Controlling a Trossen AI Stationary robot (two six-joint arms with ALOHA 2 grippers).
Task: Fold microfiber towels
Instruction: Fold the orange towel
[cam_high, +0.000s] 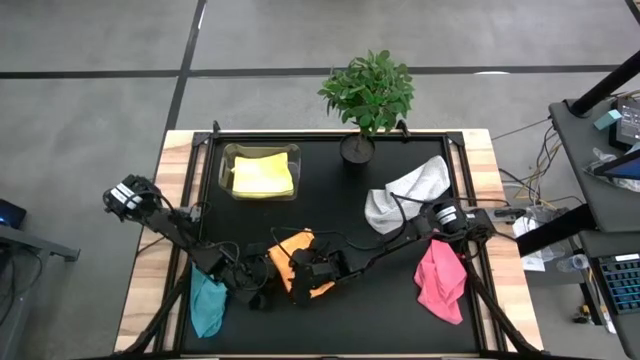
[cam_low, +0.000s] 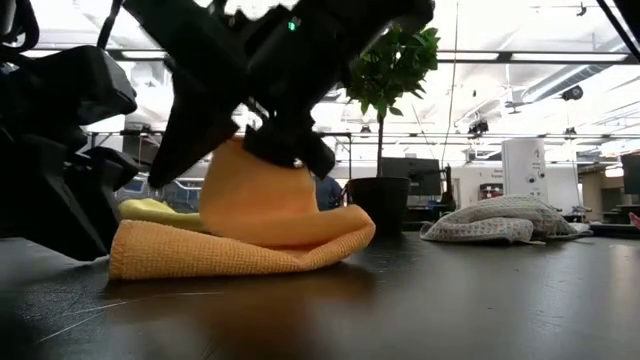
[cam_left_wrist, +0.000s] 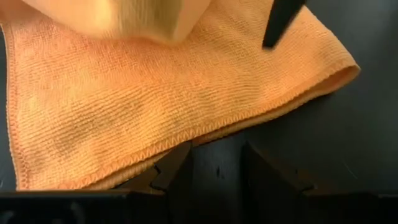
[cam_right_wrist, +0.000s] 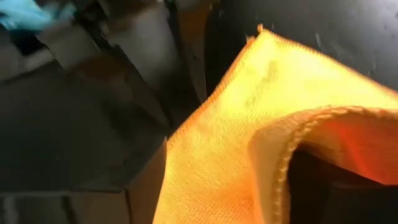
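Two dark grippers over one soft orange microfiber towel (cam_high: 297, 262) at the black table's (cam_high: 400, 310) front centre. Right gripper (cam_high: 312, 270) pinching a raised fold of it. Left gripper (cam_left_wrist: 214, 163) low beside its hemmed edge, fingers parted, grasping nothing. Teal towel (cam_high: 208, 303) front left; pink towel (cam_high: 440, 282) front right.

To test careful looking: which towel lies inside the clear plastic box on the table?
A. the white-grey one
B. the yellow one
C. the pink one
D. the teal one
B: in the high view the yellow towel lies inside the clear plastic box at the table's far left.
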